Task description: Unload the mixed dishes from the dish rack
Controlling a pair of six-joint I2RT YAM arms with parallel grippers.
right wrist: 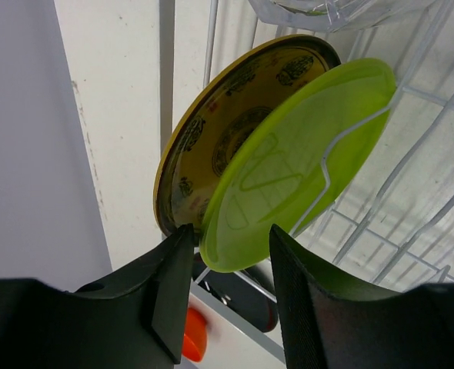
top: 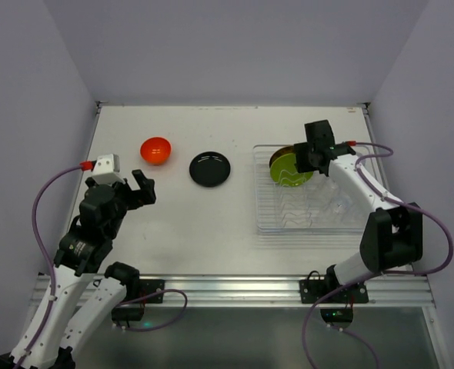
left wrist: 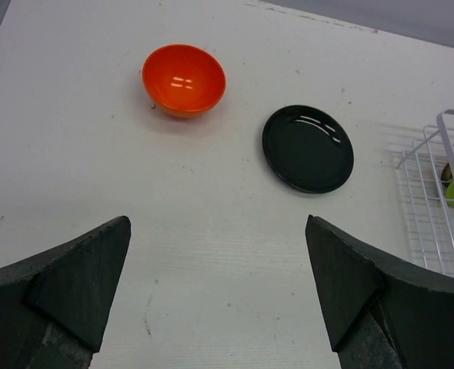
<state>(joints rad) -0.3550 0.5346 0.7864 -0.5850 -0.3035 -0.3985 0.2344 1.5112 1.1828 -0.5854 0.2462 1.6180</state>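
Where the right arm reaches over the dish rack, its gripper sits at the far left corner, fingers set either side of the lime green plate's lower rim. Jaws part-way apart; one finger is wedged into the gap between that plate and the patterned yellow-brown plate behind it, the other finger on the lime plate's front side. Cannot tell whether the pads press the rim or merely bracket it. Both plates stand tilted on edge, overlapping, the lime one leaning on a white wire divider; room is tight here, with the rack's wall close at the left and a clear cup just beyond the plates' upper edges. Rack lies on the right half of the table, its long sides running left to right in front of the arm bases. Left gripper hangs with jaws wide apart, holding nothing, over bare tabletop. Ahead of it the orange-red bowl sits upright and the black plate lies flat, apart from each other, open surface all round both, the black plate well clear of the rack's left edge.
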